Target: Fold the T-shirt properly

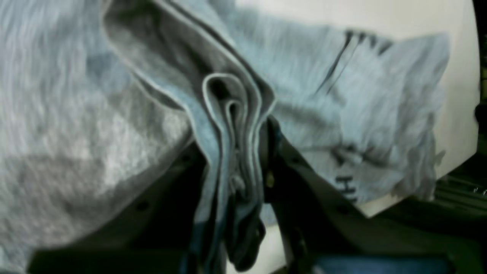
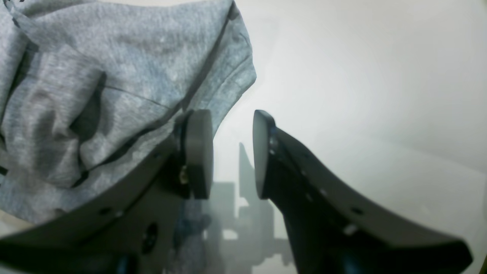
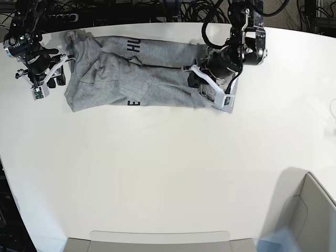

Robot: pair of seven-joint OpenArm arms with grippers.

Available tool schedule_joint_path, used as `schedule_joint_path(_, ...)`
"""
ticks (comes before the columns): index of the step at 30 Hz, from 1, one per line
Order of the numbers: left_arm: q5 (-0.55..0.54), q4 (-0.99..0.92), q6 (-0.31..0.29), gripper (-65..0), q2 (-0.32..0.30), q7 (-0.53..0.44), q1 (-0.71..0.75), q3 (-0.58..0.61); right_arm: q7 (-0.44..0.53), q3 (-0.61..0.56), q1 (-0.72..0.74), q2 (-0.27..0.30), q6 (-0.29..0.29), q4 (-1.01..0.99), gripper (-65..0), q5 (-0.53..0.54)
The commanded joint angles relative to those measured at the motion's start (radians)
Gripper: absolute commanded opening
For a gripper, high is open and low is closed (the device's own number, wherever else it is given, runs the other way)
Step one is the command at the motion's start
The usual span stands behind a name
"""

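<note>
The heather-grey T-shirt (image 3: 142, 71) lies stretched sideways along the far part of the white table (image 3: 168, 157), rumpled, with black letters showing. My left gripper (image 3: 203, 84) is at its right end, shut on a bunch of stacked fabric folds (image 1: 232, 125); the T-shirt (image 1: 342, 106) trails away behind the fingers. My right gripper (image 3: 51, 76) stands just off the shirt's left edge, open. In the right wrist view the right gripper (image 2: 232, 152) holds nothing between its pads, and the T-shirt (image 2: 114, 83) lies to the upper left, beside the left finger (image 2: 198, 152).
Cables and gear (image 3: 131, 10) line the table's far edge. A grey bin (image 3: 310, 210) stands at the near right corner, and a grey tray edge (image 3: 157, 239) runs along the near side.
</note>
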Motion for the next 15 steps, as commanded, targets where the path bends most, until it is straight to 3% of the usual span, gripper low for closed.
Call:
schedule_joint_path(1,-0.011,0.018,-0.002,-65.0,0.001,-0.015,0.0,-0.002,0.018,0.006,0.002,0.016,0.003,0.018,-47.9,0.009)
schedule_joint_path(11,-0.014,-0.003,-0.003,-65.0,0.004,-0.056,-0.029,0.011,0.018,0.006,0.004,0.016,0.003,0.018,-47.9,0.009)
schedule_joint_path(15,-0.018,0.0,-0.003,-49.2,0.004,-0.056,-0.032,0.011,0.018,0.006,0.007,0.016,0.003,0.018,-47.9,0.009)
